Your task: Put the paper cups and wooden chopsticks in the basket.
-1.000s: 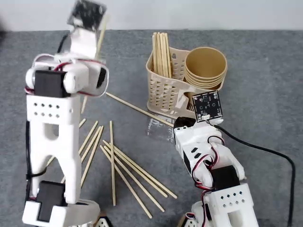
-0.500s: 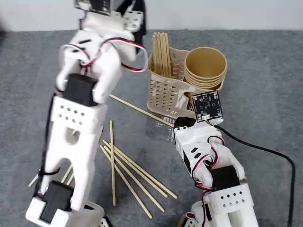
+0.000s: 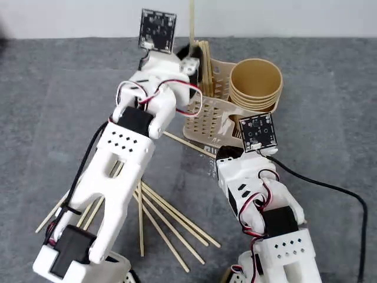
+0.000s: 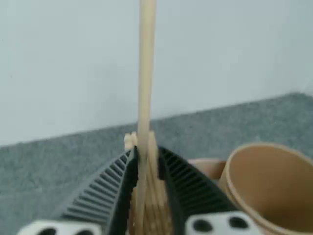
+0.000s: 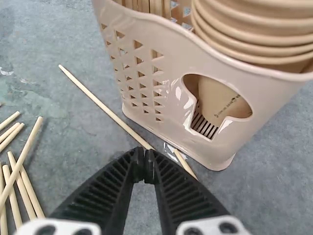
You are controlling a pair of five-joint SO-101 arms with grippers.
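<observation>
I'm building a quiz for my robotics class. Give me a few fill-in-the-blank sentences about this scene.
1. The left gripper is opening around an upright ___.
2. The cups sit stacked inside the ___.
3. The right gripper is shut and holds ___.
Missing words: chopstick; basket; nothing.

this looks like a lab bench [image 3: 35, 88] to me. plain grey felt [image 3: 330, 88] covers it, and a bare white wall [image 3: 283, 17] stands close behind.
</observation>
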